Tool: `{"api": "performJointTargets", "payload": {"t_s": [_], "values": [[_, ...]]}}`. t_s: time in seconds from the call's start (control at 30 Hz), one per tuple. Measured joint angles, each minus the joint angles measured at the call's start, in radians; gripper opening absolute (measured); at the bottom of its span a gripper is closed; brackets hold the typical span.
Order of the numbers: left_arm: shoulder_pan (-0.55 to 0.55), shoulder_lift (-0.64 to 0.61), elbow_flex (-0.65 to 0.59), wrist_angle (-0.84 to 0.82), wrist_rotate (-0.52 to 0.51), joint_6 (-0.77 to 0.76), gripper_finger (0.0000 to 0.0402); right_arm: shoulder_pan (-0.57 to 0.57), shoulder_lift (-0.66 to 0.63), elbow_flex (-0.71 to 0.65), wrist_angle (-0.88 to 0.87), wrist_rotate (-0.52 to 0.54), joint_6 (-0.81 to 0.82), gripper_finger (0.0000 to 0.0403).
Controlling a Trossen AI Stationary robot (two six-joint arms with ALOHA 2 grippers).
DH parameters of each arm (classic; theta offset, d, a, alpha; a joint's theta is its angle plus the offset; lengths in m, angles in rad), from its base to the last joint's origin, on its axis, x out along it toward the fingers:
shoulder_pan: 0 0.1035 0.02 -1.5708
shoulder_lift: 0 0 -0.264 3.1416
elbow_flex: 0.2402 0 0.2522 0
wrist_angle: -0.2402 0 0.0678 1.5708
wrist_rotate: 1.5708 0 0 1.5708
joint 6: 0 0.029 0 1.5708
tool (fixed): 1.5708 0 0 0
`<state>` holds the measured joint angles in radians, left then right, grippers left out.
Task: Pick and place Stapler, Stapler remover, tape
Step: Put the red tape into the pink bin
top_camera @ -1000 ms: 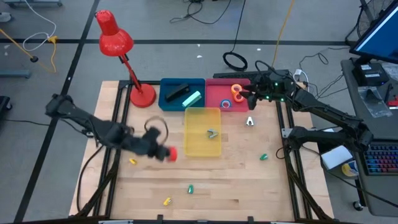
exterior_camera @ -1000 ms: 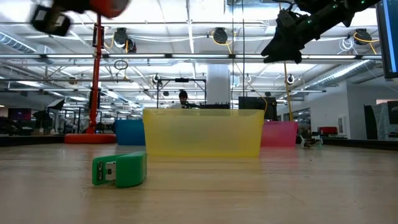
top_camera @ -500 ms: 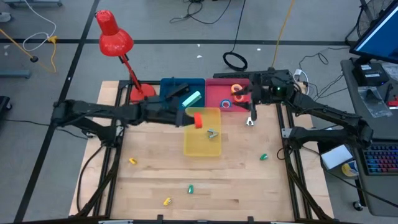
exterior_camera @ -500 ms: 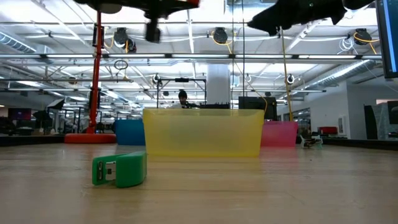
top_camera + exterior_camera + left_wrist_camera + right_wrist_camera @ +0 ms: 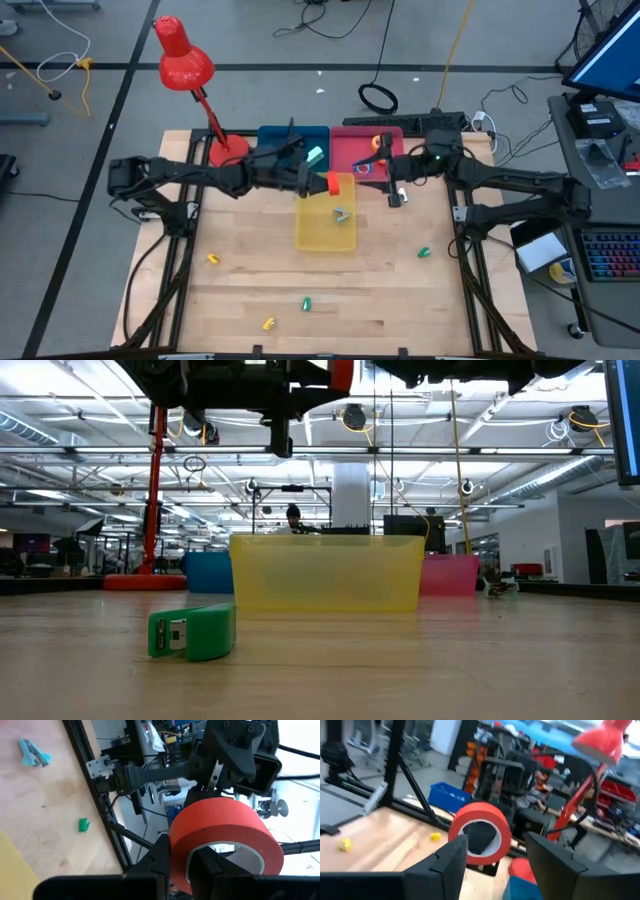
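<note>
- Left pincer [image 5: 322, 184] clamped on red tape [image 5: 331, 184], one finger through the ring's centre; held in the air over the yellow bin's [image 5: 325, 235] far edge.
- Right pincer [image 5: 394, 193] just beside the pink bin [image 5: 352, 150], facing the tape, fingers spread with nothing between them.
- Green stapler [image 5: 192, 632] lies on the bench [image 5: 380, 295].

Workshop setting: grey floor [image 5: 80, 140] with taped lines and loose cables [image 5: 378, 97]; a red desk lamp [image 5: 185, 62] at the table's rear; a monitor [image 5: 607, 55] and keyboard [image 5: 608, 262] alongside; ceiling trusses [image 5: 400, 452] with round lights [image 5: 352, 417].
</note>
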<state>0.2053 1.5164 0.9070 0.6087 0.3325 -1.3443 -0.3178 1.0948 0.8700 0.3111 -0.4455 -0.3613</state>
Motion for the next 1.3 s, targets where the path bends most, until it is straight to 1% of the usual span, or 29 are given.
{"api": "performJointTargets", "payload": {"t_s": [0.1, 0.2, 0.3, 0.47, 0.67, 0.87, 0.93, 1.03, 1.2, 1.23, 1.3], "values": [[0.013, 0.001, 0.000, 0.001, 0.010, -0.004, 0.0036, 0.020, 0.045, 0.000, 0.031, 0.082, -0.032, 0.0216], [0.022, 0.001, 0.000, 0.002, 0.020, -0.013, 0.0036, 0.035, 0.093, 0.000, 0.098, 0.109, -0.052, 0.0227], [0.025, 0.001, 0.000, 0.000, 0.034, -0.013, 0.0036, 0.043, 0.137, 0.000, 0.175, 0.110, -0.052, 0.0231], [0.024, 0.001, 0.000, -0.005, 0.072, -0.013, 0.0036, 0.045, 0.187, 0.007, 0.233, 0.115, -0.046, 0.0227], [0.025, 0.001, 0.000, -0.030, 0.090, -0.012, 0.0036, 0.073, 0.225, 0.051, 0.232, 0.109, -0.045, 0.0227], [0.025, -0.001, 0.001, -0.039, 0.104, -0.002, 0.0036, 0.091, 0.297, 0.111, 0.212, 0.109, -0.042, 0.0221], [0.025, -0.001, 0.001, -0.039, 0.110, 0.002, 0.0036, 0.094, 0.315, 0.123, 0.210, 0.110, -0.040, 0.0209], [0.025, -0.001, 0.001, -0.075, 0.126, 0.021, 0.0036, 0.098, 0.326, 0.130, 0.202, 0.126, -0.040, 0.0176], [0.033, -0.001, 0.003, -0.132, 0.138, 0.063, 0.0036, 0.098, 0.317, 0.130, 0.145, 0.134, -0.040, 0.0092], [0.039, -0.001, 0.003, -0.135, 0.139, 0.074, 0.0038, 0.098, 0.309, 0.130, 0.126, 0.138, -0.040, 0.0074], [0.052, 0.000, 0.003, -0.136, 0.155, 0.104, 0.0056, 0.097, 0.305, 0.134, 0.109, 0.148, -0.034, 0.0041]]}}
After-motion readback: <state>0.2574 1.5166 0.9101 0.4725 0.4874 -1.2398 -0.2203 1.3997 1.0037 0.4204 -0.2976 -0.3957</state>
